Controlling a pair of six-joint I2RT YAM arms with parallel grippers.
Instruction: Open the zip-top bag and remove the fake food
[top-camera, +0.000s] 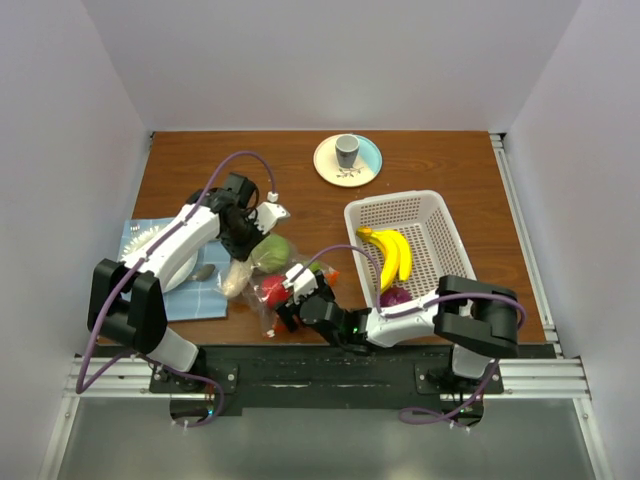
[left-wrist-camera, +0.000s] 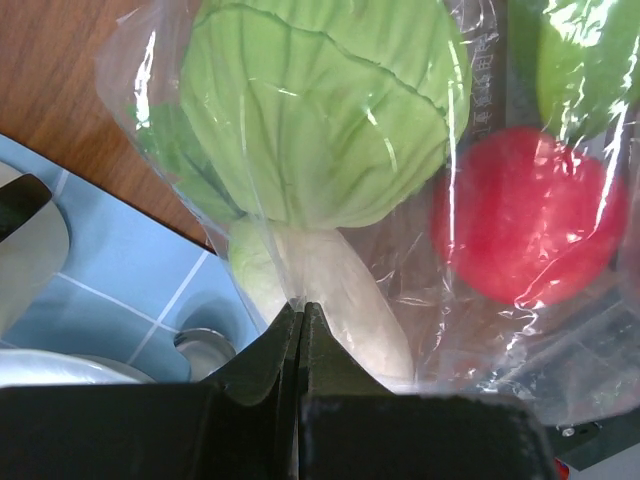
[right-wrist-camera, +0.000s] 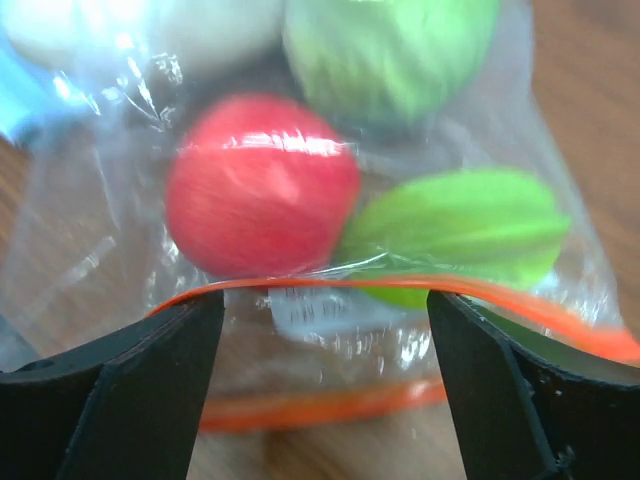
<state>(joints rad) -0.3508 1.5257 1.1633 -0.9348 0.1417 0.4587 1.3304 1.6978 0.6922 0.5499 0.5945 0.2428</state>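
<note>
The clear zip-top bag (top-camera: 262, 280) lies between the two arms, and its orange-red zip strip (right-wrist-camera: 300, 285) is parted into an upper and a lower band. Inside it are fake food pieces: a green cabbage (left-wrist-camera: 320, 110), a red round fruit (right-wrist-camera: 260, 185), a ribbed green piece (right-wrist-camera: 460, 235) and a cream piece (left-wrist-camera: 345, 300). My left gripper (left-wrist-camera: 300, 312) is shut on the bag's plastic at the end away from the zip. My right gripper (right-wrist-camera: 325, 335) stands open at the bag's mouth, with its fingers (right-wrist-camera: 150, 380) on either side of the zip strip.
A white basket (top-camera: 440, 215) at the right holds a yellow banana bunch (top-camera: 392, 255) and a purple piece (top-camera: 395, 297). A plate with a grey cup (top-camera: 347, 152) sits at the back. A blue cloth (top-camera: 205, 295) with metal tableware lies at the left.
</note>
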